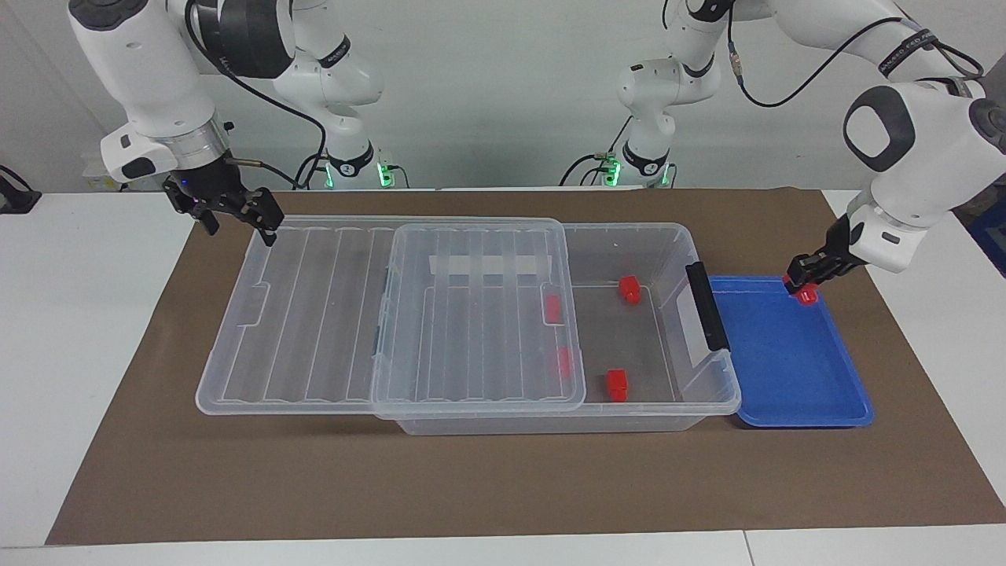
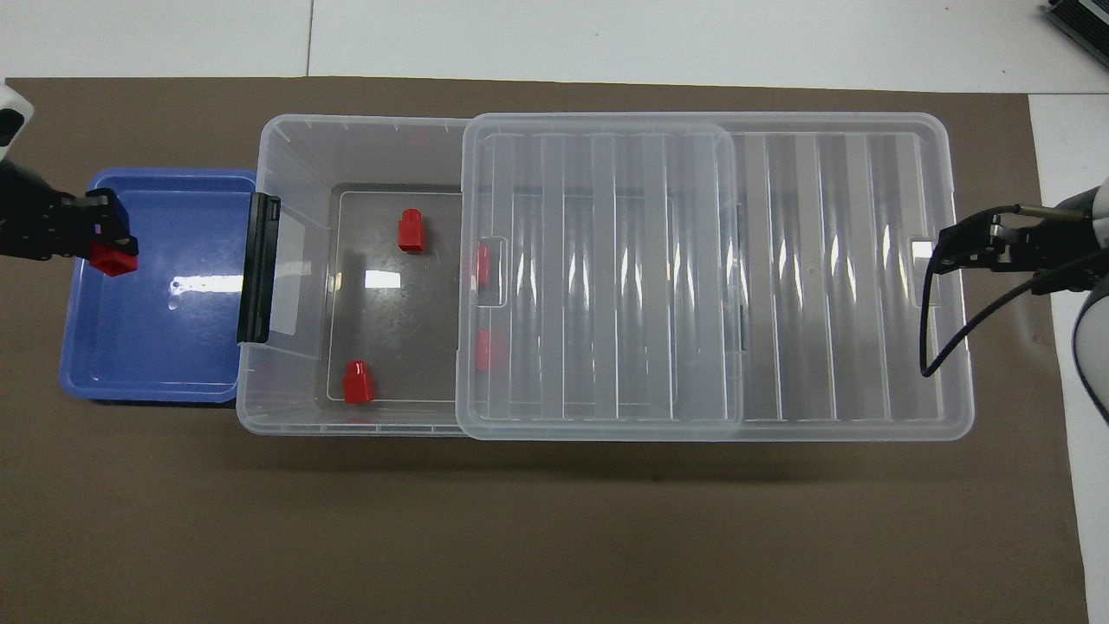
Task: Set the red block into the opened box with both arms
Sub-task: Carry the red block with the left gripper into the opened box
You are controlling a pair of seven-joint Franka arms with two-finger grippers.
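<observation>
Grippers worked at both ends of the table. Left gripper (image 1: 803,277) was clamped on a red block (image 1: 806,295), raised over the blue tray (image 1: 786,377), apparently to carry it to the box (image 1: 652,346). Lid (image 1: 393,314) was slid toward the right arm's end, leaving an opening where two blocks (image 1: 629,288) lay. Right gripper (image 1: 263,220), fingers apart, hovered at the lid's end, waiting.
</observation>
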